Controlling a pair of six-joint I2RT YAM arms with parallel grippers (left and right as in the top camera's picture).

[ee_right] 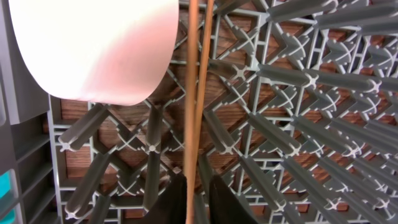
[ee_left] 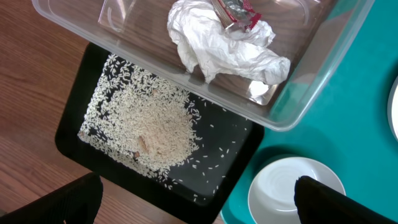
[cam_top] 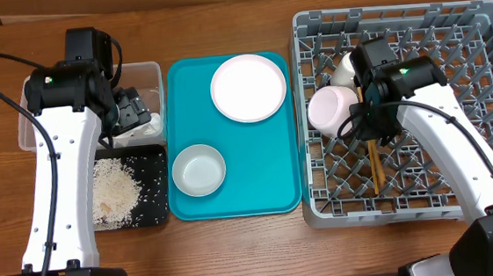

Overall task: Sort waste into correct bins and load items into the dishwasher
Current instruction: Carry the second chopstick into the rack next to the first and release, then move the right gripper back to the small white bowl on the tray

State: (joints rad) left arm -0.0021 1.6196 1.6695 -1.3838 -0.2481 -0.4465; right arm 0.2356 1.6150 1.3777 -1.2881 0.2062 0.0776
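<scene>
A crumpled napkin (ee_left: 224, 50) and a red wrapper (ee_left: 239, 14) lie in the clear tub (ee_left: 298, 93). Rice (ee_left: 152, 124) is heaped in the black tray (ee_left: 242, 149). My left gripper (ee_left: 199, 199) hangs open over the clear tub's edge by the black tray, with nothing between its fingers. The pale plate (cam_top: 249, 87) sits on the teal tray. In the dishwasher (cam_top: 395, 12) are the pink bowl (ee_right: 99, 50), the white cup (cam_top: 344, 67) and the chopsticks (ee_right: 191, 93). My right gripper (ee_right: 199, 179) straddles the chopsticks, jaws narrowly open, a gap showing on the right side.
The teal tray (cam_top: 276, 180) lies between the bins and the rack. Upright pegs (ee_right: 280, 81) crowd round my right gripper. Bare wooden table runs along the front edge.
</scene>
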